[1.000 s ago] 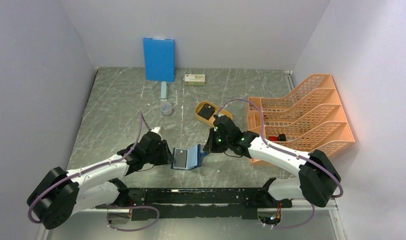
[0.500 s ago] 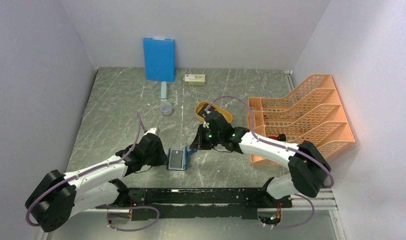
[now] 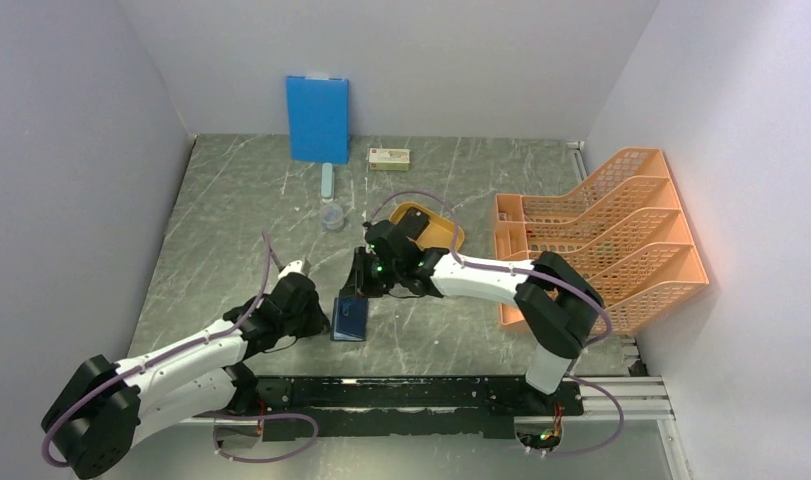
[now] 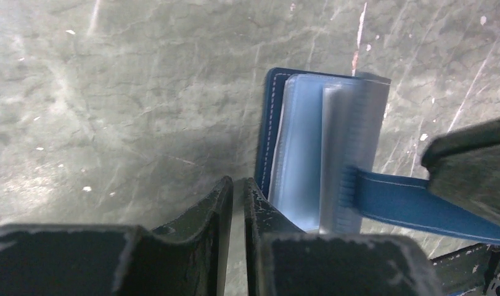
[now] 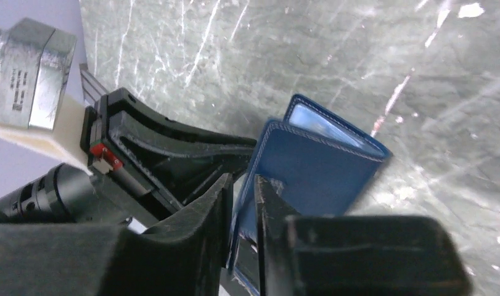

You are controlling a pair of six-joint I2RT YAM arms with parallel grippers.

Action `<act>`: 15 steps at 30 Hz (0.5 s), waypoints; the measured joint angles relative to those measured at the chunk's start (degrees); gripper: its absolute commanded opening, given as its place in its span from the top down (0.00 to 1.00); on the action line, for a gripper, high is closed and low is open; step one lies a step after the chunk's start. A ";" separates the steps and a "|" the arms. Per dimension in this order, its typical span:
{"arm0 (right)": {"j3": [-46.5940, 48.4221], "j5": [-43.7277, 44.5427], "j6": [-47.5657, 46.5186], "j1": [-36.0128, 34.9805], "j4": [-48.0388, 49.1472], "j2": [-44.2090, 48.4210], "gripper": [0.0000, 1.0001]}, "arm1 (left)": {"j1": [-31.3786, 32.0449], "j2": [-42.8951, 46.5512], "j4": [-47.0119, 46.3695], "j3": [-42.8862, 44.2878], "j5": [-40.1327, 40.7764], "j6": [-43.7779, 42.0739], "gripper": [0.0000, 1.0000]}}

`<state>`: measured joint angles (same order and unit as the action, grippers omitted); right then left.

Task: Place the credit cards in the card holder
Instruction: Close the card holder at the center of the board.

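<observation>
Grey marbled desk between pale walls; a yellow tray lies well beyond the right hand and an orange file rack stands off to its outer side. The card holder sits directly between the two hands, part-folded, its navy covers at a narrow angle and its clear sleeves fanned towards the left hand. The right hand is letting go of the card holder by its snap tab, fingers just parting at the strap. The left hand's fingers are pressed nearly together with only a slit of bare desk between them, gripping nothing, the holder's stitched edge just beside its inner finger. Whether cards sit in the sleeves cannot be told. The step appears to be closing the holder: the tab is best carried over in an arc about the spine, not dragged flat, while the left hand braces the edge beside it so the case cannot slide; the sleeves should lie flat before the snap is pressed home
</observation>
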<state>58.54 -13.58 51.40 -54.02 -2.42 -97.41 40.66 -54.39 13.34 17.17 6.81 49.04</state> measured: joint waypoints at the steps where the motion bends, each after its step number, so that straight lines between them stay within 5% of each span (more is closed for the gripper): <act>1: 1.03 -0.04 -0.17 -0.31 -0.07 -1.09 0.48 | 0.00 0.50 0.72 0.00 0.48 0.13 0.82; 6: 1.95 0.31 -1.49 -1.14 -1.86 -0.61 0.12 | 0.00 4.46 4.33 0.00 2.84 1.18 0.80; 15: 3.23 3.04 -6.64 -1.16 -9.84 12.61 0.08 | 0.00 6.05 7.10 0.02 5.70 2.01 0.81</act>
<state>61.78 -10.55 44.75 -55.18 -12.25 -84.79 40.66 -48.34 20.45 17.19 12.51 51.05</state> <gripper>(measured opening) 0.921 0.196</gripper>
